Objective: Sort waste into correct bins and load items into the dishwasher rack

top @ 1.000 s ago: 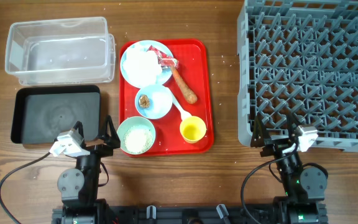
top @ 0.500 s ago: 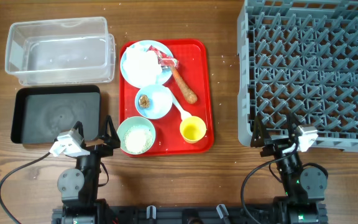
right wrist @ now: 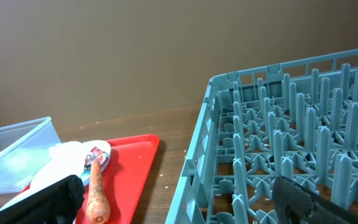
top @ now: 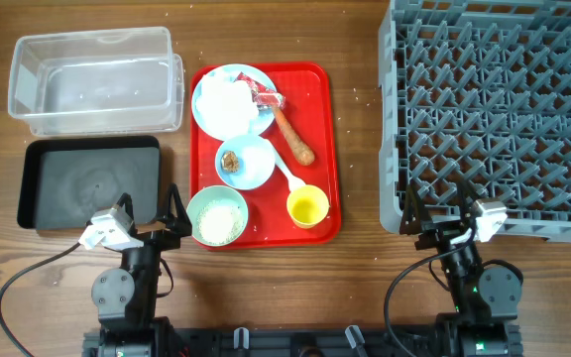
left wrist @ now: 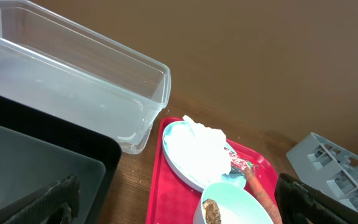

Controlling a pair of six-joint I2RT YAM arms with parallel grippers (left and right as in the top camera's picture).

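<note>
The clear plastic tub (top: 92,79) and the shallow black tray (top: 87,183), two bins, were found at far left. The left gripper (top: 151,208) was held wide apart, nothing gripped. On the flat red tray (top: 330,149), one round blue plate (top: 204,91) was largely hidden under crumpled napkins (top: 231,104). One blue bowl (top: 256,171), one green bowl (top: 217,216) of what appeared to be rice, one yellow cup (top: 307,207) and one white spoon (top: 287,175) were counted. The pegged grey rack (top: 494,109) was cut off at top and right. The right gripper (top: 434,210) was likewise spread and unladen.
</note>
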